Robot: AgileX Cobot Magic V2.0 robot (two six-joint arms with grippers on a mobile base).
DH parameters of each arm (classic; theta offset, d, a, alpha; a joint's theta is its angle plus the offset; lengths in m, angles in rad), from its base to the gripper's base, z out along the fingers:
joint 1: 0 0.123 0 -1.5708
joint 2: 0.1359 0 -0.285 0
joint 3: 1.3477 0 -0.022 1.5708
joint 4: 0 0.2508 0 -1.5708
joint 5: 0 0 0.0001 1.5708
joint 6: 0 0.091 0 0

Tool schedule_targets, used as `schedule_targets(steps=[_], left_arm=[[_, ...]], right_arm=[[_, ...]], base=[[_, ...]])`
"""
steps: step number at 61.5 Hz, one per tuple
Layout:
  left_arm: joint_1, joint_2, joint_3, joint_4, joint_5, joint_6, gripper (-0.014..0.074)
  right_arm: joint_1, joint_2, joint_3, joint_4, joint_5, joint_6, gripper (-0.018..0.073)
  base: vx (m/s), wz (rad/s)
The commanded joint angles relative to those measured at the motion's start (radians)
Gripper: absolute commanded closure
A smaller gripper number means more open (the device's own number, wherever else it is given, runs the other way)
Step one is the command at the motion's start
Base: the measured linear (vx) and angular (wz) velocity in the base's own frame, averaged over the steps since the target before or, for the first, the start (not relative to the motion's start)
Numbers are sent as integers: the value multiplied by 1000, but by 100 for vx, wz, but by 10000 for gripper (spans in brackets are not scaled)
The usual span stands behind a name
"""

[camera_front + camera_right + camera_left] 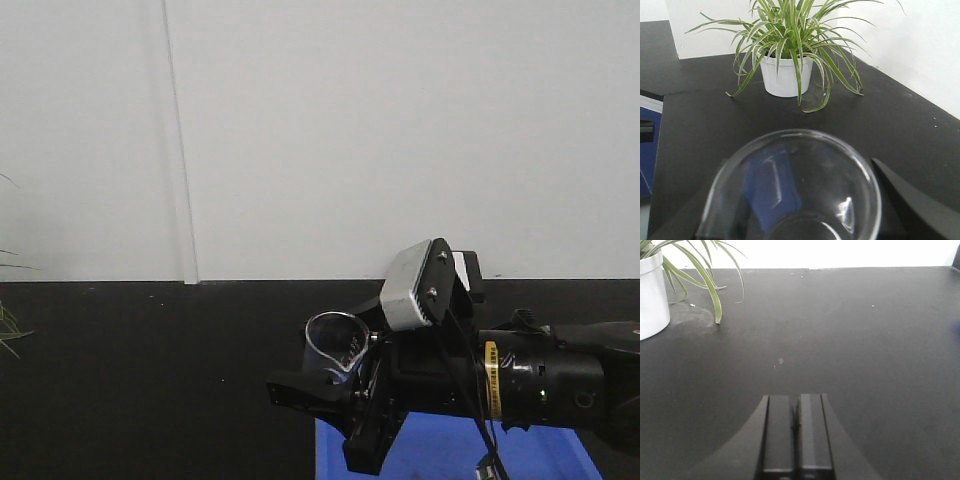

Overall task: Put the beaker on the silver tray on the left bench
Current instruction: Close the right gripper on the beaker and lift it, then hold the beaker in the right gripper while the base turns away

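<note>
The clear glass beaker (335,345) hangs above the black worktop of the bench (150,370), with my right gripper (338,368) shut on it. In the right wrist view the beaker (805,150) fills the foreground, its open mouth towards the camera, and my right gripper (792,210) has a dark finger (912,202) showing on each side of it. My left gripper (795,432) is shut with nothing in it, low over bare black worktop (840,340). The silver tray is out of view.
A bright blue plastic tray (450,450) lies under the right arm, and its edge (647,150) also shows in the right wrist view. A spider plant in a white pot (787,75) stands near the white wall (400,130). The same pot (651,295) sits to the left of the left gripper.
</note>
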Motion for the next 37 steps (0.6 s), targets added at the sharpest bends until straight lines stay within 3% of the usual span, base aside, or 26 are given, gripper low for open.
schedule_targets(steps=[1,37], left_arm=[[-5,-8,18,-4,-84,0,595],[-5,-8,18,-4,-84,0,595]], right_arm=[[-3,-37,-30,52,-16,-1,571],[-3,-37,-30,52,-16,-1,571]], base=[[0,0],[0,0]])
